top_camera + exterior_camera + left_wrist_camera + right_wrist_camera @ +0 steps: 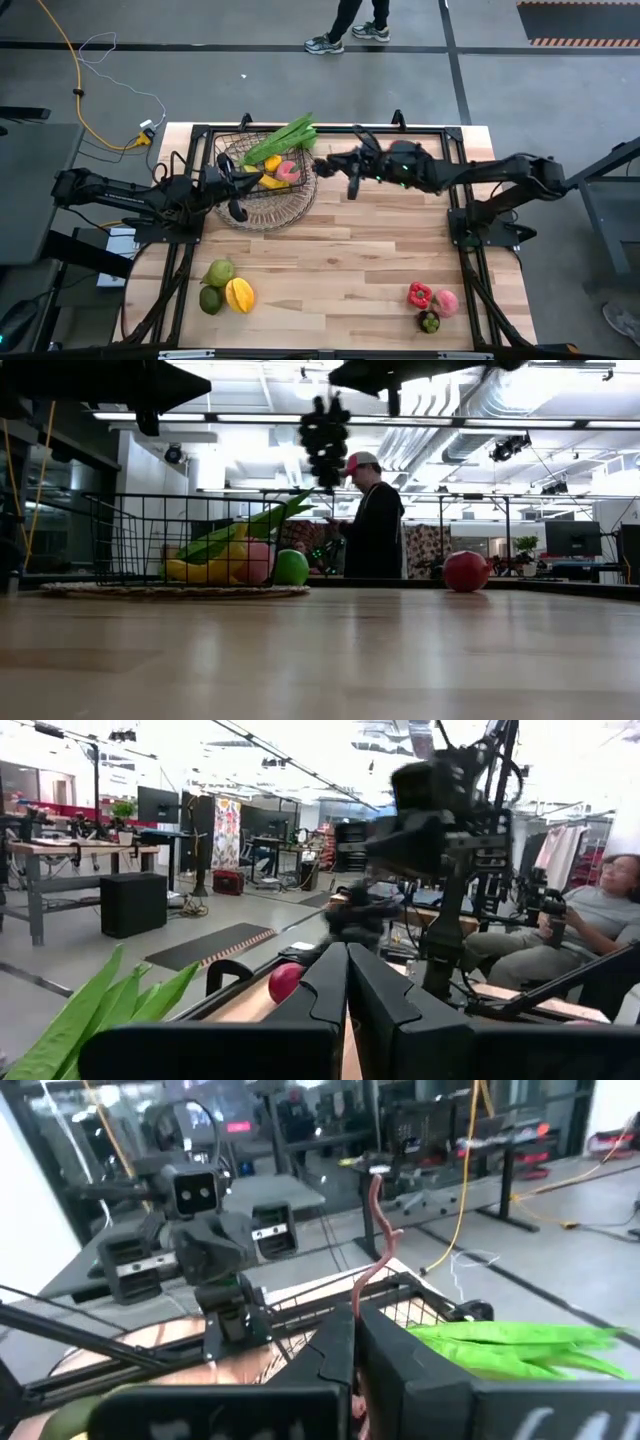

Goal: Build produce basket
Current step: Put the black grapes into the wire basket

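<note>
Partly filled: the basket [262, 200] holds leafy stalks [283, 140], yellow and pink pieces. 6 pieces wait well clear of both grippers. Right gripper [322, 168] pinches dark grapes [325, 438] beside the rim; left gripper [237, 208], closed, holds nothing.

Dark wire basket [262, 205] holds green stalks [283, 140], yellow and pink pieces; green, yellow, red, pink fruit lie on pale wood table [340, 260].

Robotics lab or workshop, concrete floor [250, 40], exposed ceiling ducts [480, 400], workbenches [60, 848], monitors [572, 538]
</note>
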Available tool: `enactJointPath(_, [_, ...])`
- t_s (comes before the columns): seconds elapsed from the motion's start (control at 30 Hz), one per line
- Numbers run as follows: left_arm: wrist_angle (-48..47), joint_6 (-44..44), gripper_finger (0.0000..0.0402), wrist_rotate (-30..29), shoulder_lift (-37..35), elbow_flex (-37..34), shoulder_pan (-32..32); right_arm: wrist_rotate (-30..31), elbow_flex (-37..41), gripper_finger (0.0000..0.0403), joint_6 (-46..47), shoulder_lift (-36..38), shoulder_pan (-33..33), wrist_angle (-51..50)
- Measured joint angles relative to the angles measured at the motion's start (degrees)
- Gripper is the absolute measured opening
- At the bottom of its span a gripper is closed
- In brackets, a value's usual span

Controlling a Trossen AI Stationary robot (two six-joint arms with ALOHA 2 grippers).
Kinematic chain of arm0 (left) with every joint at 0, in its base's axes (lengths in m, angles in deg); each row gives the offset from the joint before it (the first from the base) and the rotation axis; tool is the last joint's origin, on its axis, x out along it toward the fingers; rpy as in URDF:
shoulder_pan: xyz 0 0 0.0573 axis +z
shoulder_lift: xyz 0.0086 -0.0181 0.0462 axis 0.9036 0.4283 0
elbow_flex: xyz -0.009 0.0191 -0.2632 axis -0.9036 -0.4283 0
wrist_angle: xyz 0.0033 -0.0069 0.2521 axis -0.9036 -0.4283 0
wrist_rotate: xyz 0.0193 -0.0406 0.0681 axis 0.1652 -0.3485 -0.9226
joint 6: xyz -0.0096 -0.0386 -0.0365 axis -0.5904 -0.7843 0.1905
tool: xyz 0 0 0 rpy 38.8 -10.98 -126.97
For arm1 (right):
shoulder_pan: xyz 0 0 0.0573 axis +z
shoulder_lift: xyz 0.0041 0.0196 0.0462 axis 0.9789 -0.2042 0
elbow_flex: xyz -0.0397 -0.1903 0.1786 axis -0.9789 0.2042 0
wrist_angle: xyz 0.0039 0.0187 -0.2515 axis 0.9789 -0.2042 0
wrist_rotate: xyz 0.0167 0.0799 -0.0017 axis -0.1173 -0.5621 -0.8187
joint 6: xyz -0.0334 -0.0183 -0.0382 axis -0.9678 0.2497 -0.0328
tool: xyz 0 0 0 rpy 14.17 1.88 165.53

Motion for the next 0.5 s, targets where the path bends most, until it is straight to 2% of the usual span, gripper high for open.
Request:
enactJointPath(0.33, [0.3, 0.1, 0.0000, 0.3, 0.0, 0.0, 0.0, -12.0, -18.3, 0.0000, -0.8, -16.0, -5.0, -2.5])
enactJointPath(0.5, [0.3, -1.4, 0.0000, 0.3, 0.0, 0.0, 0.0, -13.4, -25.3, 0.0000, -1.0, -21.9, -5.5, -6.1])
